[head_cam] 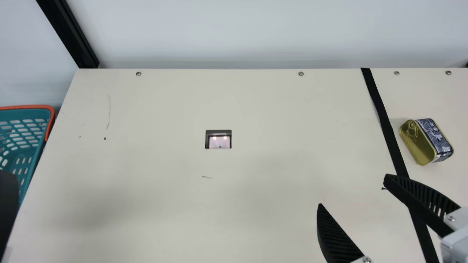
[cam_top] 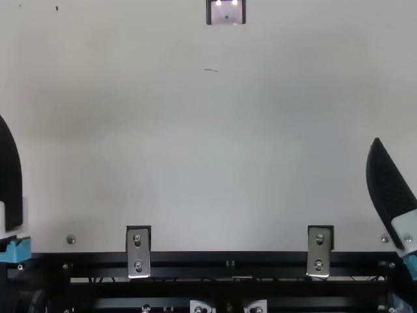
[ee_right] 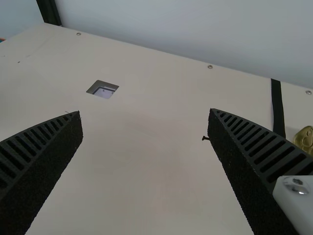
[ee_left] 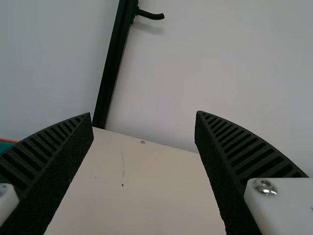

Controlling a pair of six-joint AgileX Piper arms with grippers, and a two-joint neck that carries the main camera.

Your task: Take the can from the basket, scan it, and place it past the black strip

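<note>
- Near left, the left gripper [ee_left: 144,113]: jaws spread wide, and there's nothing between them.
- Over to the near right, the right gripper [head_cam: 353,190]: jaws parted too, holding nothing, set on the near side of the can [head_cam: 426,141] and a little to its left.
- Beside that gripper runs the strip [head_cam: 392,146], near edge to far edge of the table [head_cam: 256,204].
- Far left, there's the basket [head_cam: 27,144], off the table's left side.
- Middle of the table, the scanner [head_cam: 218,141], lights on; whether it has read the can, I can't tell.
- And there's our can, right of the strip and clear of it, so the placing looks done!
- It seems to be up on a long side, lid [head_cam: 422,149] facing left, label [head_cam: 435,135] uppermost.
- How would it handle? Metal, so stiff; I'd call it modest in weight, dense for its size if full. It should take a firm pinch without crushing.
- Slippery, though: that bare gold lid looks slick, and the rounded corners could roll out of an off-centre bite.
- Best hold, if it must be lifted: across the thickness, lid to base, at mid-length, ribbed pads flat and square.
- Keep off the ring pull [head_cam: 412,128]: a finger on it would sit unevenly, maybe tilt the can or snag.
</note>
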